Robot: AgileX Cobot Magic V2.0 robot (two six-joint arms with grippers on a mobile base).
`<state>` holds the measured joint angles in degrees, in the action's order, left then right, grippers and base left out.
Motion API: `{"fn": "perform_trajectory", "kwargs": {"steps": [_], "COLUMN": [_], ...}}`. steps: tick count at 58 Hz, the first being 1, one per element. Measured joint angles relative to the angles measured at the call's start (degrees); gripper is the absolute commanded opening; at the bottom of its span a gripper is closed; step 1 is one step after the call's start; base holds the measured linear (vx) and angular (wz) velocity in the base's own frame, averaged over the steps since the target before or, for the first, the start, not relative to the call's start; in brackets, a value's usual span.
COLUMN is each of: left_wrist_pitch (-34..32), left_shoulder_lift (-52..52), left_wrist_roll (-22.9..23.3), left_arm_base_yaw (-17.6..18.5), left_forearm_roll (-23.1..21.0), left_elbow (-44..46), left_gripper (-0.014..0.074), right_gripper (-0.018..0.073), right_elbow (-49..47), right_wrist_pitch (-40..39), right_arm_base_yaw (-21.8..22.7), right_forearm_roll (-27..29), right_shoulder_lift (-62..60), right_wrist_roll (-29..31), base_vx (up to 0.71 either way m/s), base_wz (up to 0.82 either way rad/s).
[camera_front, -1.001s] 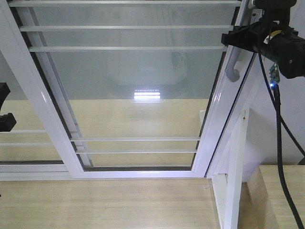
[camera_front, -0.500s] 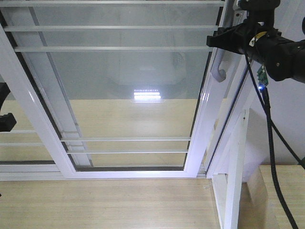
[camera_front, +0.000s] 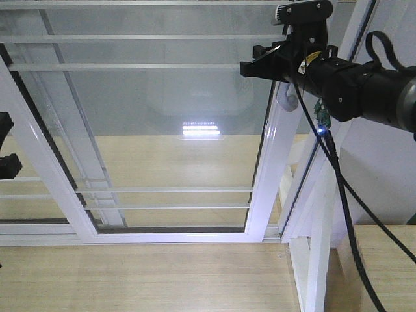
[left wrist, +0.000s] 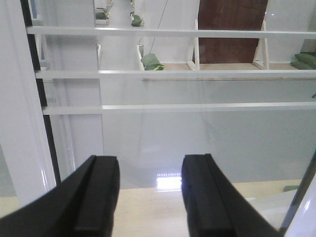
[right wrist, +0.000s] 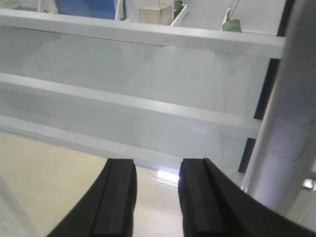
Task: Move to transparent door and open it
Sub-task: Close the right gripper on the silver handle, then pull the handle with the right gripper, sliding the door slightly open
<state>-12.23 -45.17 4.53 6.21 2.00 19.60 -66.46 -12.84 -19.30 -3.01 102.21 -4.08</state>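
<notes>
So the glass door [camera_front: 162, 156] takes up most of the front view: white frame, thin white bars [camera_front: 156, 66] across the top and a couple more low down. Its right-hand stile carries the curved grey handle [camera_front: 288, 99]. That stile sits a bit left of the slanted white post [camera_front: 311, 195], with a narrow gap between the two. The right pincer [camera_front: 247, 68] is up high at the handle end of the door, black fingers pointing left across the glass just above the handle's lower curl. Can't tell from this angle whether it actually touches the handle. In the right wrist view the right pincer [right wrist: 157, 197] is released, its fingers [right wrist: 117, 200] apart with only glass and floor showing between them, and the door's stile runs up just to their right. The left pincer [left wrist: 150, 197] is released too, holding nothing, facing the glass and its bars. In the front view it only pokes in at the far left edge. A black cable [camera_front: 348, 214] hangs off the right arm and drops past the post. There's pale wooden floor [camera_front: 143, 279] in front of the door, another framed panel [camera_front: 65, 117] behind the glass on the left, and a bright light reflection [camera_front: 201, 129] mid-pane.
</notes>
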Motion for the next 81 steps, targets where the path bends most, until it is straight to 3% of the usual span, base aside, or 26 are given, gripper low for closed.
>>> {"fn": "perform_trajectory", "kwargs": {"steps": [17, 32, 41, 81], "left_wrist_pitch": [0.0, 0.0, 0.0, 0.0], "left_shoulder_lift": [0.0, 0.0, 0.0, 0.0], "left_wrist_roll": [0.0, 0.0, 0.0, 0.0], "left_arm_base_yaw": [0.0, 0.0, 0.0, 0.0], "left_forearm_roll": [0.0, 0.0, 0.0, 0.0], "left_elbow": [0.0, 0.0, 0.0, 0.0], "left_gripper": [0.0433, 0.0433, 0.0433, 0.0433], "right_gripper": [0.0314, 0.0377, 0.0406, 0.0404], "right_elbow": [0.0, 0.0, 0.0, -0.1], "right_wrist_pitch": [7.5, 8.2, 2.9, -9.4], "right_arm_base_yaw": [0.4, 6.5, 8.6, 8.0], "right_forearm_roll": [-0.1, 1.5, 1.6, 1.3], "right_shoulder_lift": [-4.5, -5.5, -3.8, 5.9], "right_wrist_roll": [3.2, 6.1, 6.2, 2.7], "base_vx": [0.0, 0.0, 0.0, 0.0], "base_wz": [0.0, 0.0, 0.0, 0.0]}}
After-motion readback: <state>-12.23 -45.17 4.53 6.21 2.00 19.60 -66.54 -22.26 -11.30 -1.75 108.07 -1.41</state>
